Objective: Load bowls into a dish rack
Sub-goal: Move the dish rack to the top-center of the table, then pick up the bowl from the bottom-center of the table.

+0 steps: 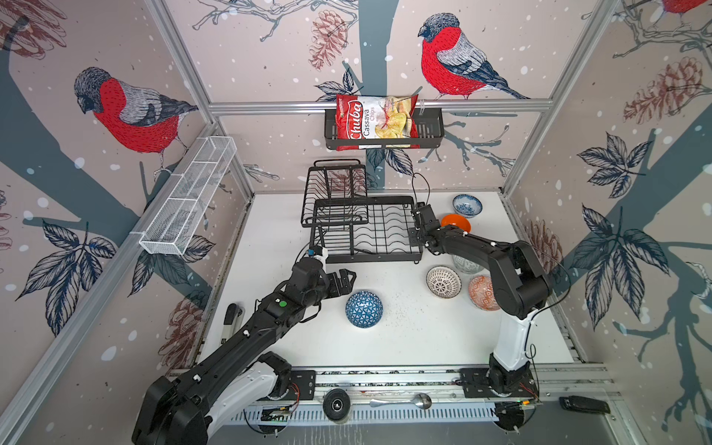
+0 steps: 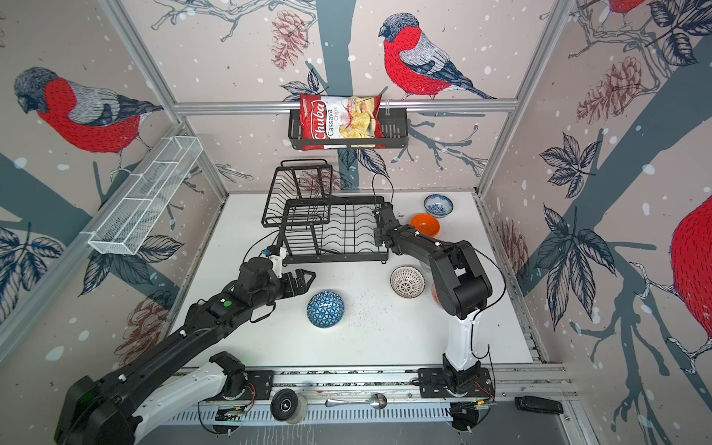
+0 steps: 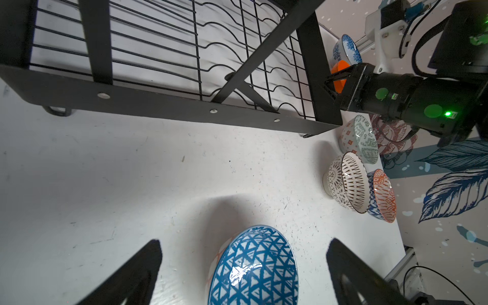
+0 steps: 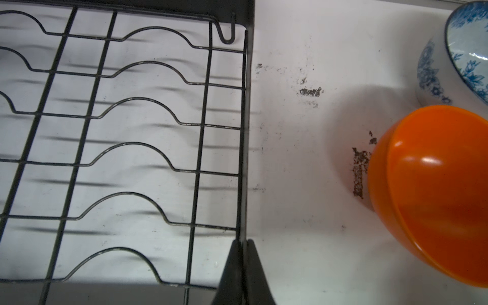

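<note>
Grey-green patterned bowl (image 1: 464,266) sat mostly hidden under the right arm (image 1: 512,266) in both top views; only the left wrist view showed it properly. Red-orange patterned bowl (image 1: 479,293) was half covered by the same arm, its far side unseen. White bowl w/ blue flowers (image 4: 454,52) was cut off at the frame edge in the right wrist view.

Right gripper (image 4: 243,250): fingers closed to a thin slit, w/ the thin right side wall of the black two-tier wire dish rack (image 1: 370,257) running into that slit. How firmly it pinched couldn't be told. Left gripper (image 1: 345,282) was spread wide, holding nothing. It hung near the upright blue triangle-patterned bowl (image 1: 364,309), no contact visible.

All six bowls were on the white tabletop (image 1: 416,339), outside the rack. Plain glossy orange bowl (image 1: 456,222) lay near the rack's right wall, a strip of bare top btwn them. The flowered bowl sat behind it, near the back edge. White bowl w/ black lattice (image 1: 444,282) stood just beside the red-orange one, which sat near the right edge. Bare top ran wide in front of the rack & btwn the blue and lattice bowls. Rack's back stood close to the rear wall.
</note>
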Controlling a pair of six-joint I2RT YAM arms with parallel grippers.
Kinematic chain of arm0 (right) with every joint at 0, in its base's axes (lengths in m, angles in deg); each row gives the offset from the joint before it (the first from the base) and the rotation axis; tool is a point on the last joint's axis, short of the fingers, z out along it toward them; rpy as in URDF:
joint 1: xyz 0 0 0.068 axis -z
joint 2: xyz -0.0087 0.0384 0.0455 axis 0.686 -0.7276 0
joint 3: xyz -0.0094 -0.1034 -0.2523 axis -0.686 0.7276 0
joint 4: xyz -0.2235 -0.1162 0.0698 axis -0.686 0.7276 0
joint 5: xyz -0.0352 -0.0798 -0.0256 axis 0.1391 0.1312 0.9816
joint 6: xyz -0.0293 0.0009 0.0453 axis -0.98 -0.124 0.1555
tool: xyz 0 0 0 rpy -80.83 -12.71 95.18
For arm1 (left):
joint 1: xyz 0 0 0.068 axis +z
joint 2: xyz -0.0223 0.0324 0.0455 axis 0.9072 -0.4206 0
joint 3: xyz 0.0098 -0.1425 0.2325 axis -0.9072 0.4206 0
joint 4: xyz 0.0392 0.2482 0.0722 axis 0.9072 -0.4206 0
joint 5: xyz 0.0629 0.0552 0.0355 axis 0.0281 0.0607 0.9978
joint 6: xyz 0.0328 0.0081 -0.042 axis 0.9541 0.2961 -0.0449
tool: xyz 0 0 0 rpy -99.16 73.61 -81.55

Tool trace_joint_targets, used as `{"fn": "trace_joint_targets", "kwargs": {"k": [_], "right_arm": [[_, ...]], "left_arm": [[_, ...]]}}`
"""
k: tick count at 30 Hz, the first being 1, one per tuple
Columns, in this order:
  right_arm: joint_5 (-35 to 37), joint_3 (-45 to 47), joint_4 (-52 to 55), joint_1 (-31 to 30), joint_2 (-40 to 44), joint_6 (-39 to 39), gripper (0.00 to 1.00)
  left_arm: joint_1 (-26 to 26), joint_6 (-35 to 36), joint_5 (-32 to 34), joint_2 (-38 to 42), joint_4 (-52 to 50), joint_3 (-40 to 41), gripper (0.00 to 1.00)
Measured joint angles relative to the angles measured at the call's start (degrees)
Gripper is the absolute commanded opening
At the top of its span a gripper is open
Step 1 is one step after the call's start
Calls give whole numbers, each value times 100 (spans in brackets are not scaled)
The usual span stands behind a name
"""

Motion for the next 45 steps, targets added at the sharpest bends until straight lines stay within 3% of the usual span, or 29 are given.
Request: {"fn": "trace_joint_targets", "kwargs": {"k": [4, 12, 15, 16, 20, 25, 31, 33, 37, 43, 45], "right_arm": [[-42, 61, -98, 37, 48, -79, 28], [-63, 308, -162, 83, 632, 83, 78], [-122, 509, -162, 83, 931, 192, 98], [-133, 579, -166, 83, 1029, 236, 100], [-223, 951, -195, 72, 1521, 378, 100], [-328, 1436, -258, 72, 2011, 520, 100], [-378, 1910, -354, 109, 2415, 555, 100], [-407, 2035, -376, 153, 2514, 562, 100], [-463, 2186, -457, 219, 2612, 667, 100], [-577, 2304, -549, 315, 2675, 710, 100], [-601, 2350, -586, 358, 2728, 758, 100]], "left_arm": [[-87, 15, 68, -79, -136, -74, 98], [-234, 188, 131, -249, -522, -122, 97], [-420, 186, 90, -431, -678, -162, 90], [-485, 188, 94, -496, -739, -192, 89], [-684, 186, 162, -833, -1110, -444, 81], [-730, 190, 302, -1108, -1462, -584, 59], [-776, 254, 282, -1705, -1633, -671, 43], [-828, 286, 247, -1985, -1681, -772, 30], [-973, 319, 234, -2378, -1703, -914, 15], [-1049, 299, 247, -2509, -1698, -999, 1], [-1064, 295, 262, -2509, -1700, -1051, 0]]}}
